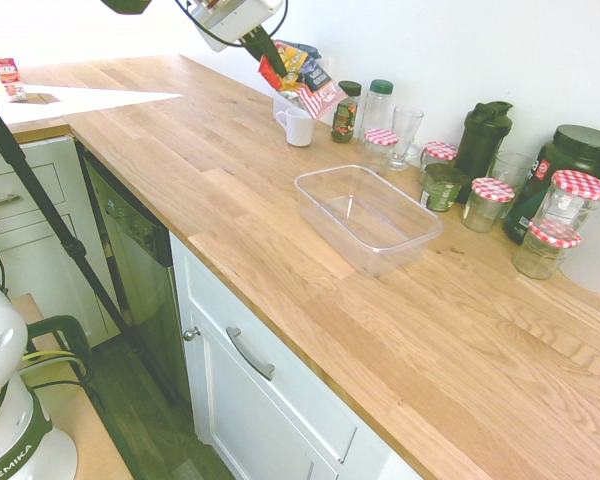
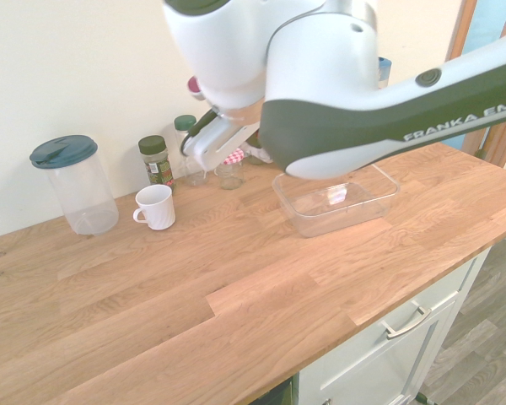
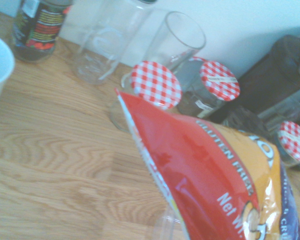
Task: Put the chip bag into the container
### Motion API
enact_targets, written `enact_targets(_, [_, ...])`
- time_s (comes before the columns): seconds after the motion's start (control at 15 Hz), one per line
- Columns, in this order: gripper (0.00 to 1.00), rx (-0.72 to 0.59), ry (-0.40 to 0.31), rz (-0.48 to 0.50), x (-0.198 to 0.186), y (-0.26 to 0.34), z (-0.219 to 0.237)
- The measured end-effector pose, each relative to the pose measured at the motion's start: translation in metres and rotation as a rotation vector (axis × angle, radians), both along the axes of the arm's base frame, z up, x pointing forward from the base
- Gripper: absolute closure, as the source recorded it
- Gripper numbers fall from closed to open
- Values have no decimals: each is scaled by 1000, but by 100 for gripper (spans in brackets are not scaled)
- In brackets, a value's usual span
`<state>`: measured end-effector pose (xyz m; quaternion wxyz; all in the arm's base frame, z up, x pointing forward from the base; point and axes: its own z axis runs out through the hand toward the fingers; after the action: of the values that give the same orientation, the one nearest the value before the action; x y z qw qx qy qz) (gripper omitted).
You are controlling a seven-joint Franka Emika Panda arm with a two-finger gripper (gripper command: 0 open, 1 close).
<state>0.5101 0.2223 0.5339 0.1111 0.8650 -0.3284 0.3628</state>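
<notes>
one chip bag (image 1: 302, 78): first exterior and wrist views, hidden in second.

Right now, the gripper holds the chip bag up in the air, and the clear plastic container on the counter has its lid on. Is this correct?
Not quite: the container has no lid; the first exterior view shows it open at the top. The gripper does hold the chip bag in the air.
</notes>
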Motion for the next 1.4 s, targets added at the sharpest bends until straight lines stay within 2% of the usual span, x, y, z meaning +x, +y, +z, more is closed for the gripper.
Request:
enact_targets(0.53, [100,85,61,-92,9,-118,-50])
enact_targets(1.13, [100,94,164,-112,15,-129,-112])
enact_targets(1.2, [0,96,176,-117,17,-130,-121])
enact_targets(1.4, [0,100,198,-135,22,-131,-137])
